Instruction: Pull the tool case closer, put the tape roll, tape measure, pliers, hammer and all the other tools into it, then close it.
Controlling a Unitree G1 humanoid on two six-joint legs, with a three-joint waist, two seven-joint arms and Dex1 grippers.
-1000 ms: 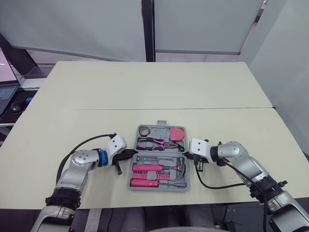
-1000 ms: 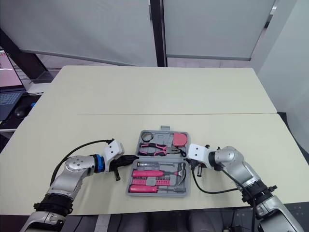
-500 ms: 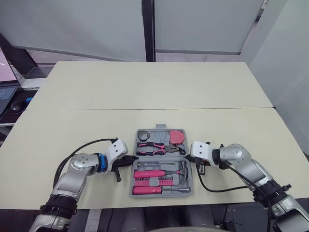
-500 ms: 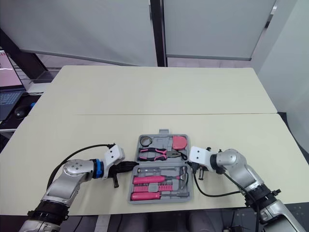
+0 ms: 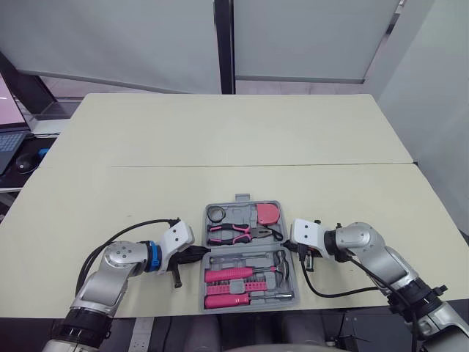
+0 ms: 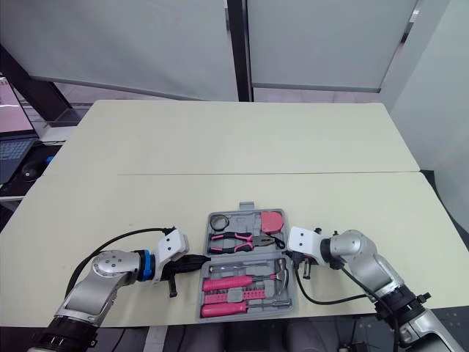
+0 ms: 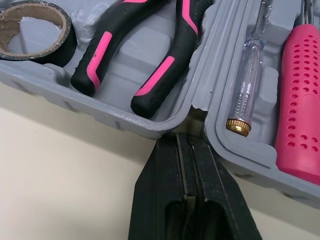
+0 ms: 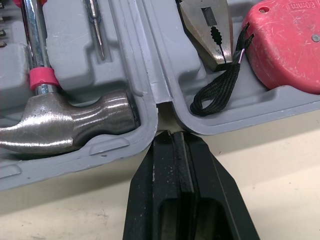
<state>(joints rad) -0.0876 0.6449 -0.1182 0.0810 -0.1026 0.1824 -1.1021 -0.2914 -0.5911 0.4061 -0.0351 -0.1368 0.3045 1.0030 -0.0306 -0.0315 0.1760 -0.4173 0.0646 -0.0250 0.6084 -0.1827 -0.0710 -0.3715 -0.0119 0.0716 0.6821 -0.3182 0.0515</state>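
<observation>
The grey tool case (image 5: 207, 233) lies open and flat near the table's front edge. Its far half holds the black tape roll (image 5: 216, 213), pink-and-black pliers (image 5: 238, 233) and red tape measure (image 5: 267, 213). The near half holds the hammer (image 5: 276, 262), a pink-handled screwdriver (image 5: 231, 273) and a clear tester screwdriver (image 7: 247, 85). My left gripper (image 5: 199, 252) is shut, its tips (image 7: 185, 145) pressed into the hinge notch on the case's left side. Shut as well, my right gripper (image 5: 288, 246) has its tips (image 8: 172, 140) in the right hinge notch, beside the hammer head (image 8: 65, 122).
The beige table (image 5: 234, 132) stretches wide beyond the case, with a seam running across its middle. A laptop (image 5: 6, 139) and a mouse (image 5: 26, 163) sit on a desk off the far left. The case's near edge is close to the table's front edge.
The case has slid toward the front edge of the table. Both grippers moved back with it, staying at its two hinge notches.
</observation>
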